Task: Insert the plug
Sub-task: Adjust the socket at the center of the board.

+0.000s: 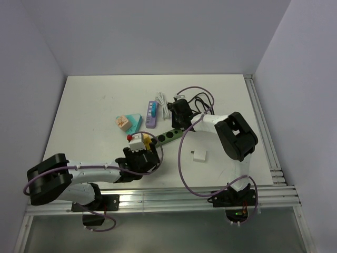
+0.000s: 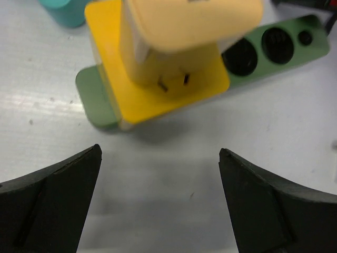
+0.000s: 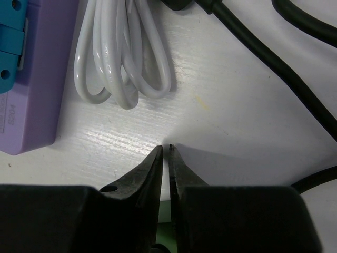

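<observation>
On the table [image 2: 174, 158] just ahead of my left fingers [image 2: 84, 174], spread wide and empty, the yellow plug [image 2: 179, 47] sits on the end of the green power strip [image 2: 97, 97], prongs partly showing. My right fingers [image 3: 157, 164], nearly pressed together, hold nothing beside a white cable coil [image 3: 124, 58].

You're looking at two white-shelled arms with chunky black joint housings — left arm [image 1: 79, 176], right arm [image 1: 234, 137] — each trailing a looping purple cable [image 1: 181, 161]. Up close, the left gripper [image 2: 159, 153] has matte black wedge fingers; the right gripper [image 3: 165, 150]'s taper to thin black tips.
</observation>
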Controlling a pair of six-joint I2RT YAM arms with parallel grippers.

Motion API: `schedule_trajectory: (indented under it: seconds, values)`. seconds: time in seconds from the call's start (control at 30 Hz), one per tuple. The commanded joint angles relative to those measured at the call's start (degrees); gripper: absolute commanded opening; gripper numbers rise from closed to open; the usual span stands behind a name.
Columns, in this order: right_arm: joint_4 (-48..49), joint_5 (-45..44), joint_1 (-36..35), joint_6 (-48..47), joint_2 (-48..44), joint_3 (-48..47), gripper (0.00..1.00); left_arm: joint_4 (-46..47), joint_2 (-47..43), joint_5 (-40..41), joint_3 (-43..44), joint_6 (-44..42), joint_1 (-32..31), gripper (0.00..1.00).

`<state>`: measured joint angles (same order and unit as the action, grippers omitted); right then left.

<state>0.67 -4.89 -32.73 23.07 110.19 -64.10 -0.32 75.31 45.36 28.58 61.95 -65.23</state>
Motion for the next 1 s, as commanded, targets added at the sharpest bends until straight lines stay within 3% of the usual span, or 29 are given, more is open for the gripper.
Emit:
schedule_trajectory:
  seconds: [0.0, 0.1, 0.27, 0.4, 0.57, 0.97]
  values:
    - [-0.32, 0.14, 0.39, -0.66, 1.17, -2.17, 0.17, -16.95, 0.10, 5.25, 3.32, 8.08, -3.92, 1.00]
    - [-0.32, 0.14, 0.39, -0.66, 1.08, -2.17, 0.16, -19.73, -0.86, 5.18, 4.47, 9.51, -6.22, 0.99]
    - [-0.40, 1.36, 0.39, -0.75, 1.17, -2.61, 0.13, -10.16, -1.39, 1.40, 1.14, 2.84, -5.70, 0.95]
    - [-1.72, 1.81, 0.39, -1.01, 0.20, -1.91, 0.12, 6.18, -0.17, -9.39, -3.87, -5.69, 2.37, 0.88]
    - [-1.28, 4.18, 0.21, -2.06, -2.26, 1.42, 0.07, 10.40, 4.23, -10.38, -3.18, -9.47, 8.18, 0.86]
    - [2.23, 6.20, -4.00, -1.80, -10.17, 12.06, 0.03, 22.64, 15.03, -21.89, 0.16, -20.02, 25.31, 0.62]
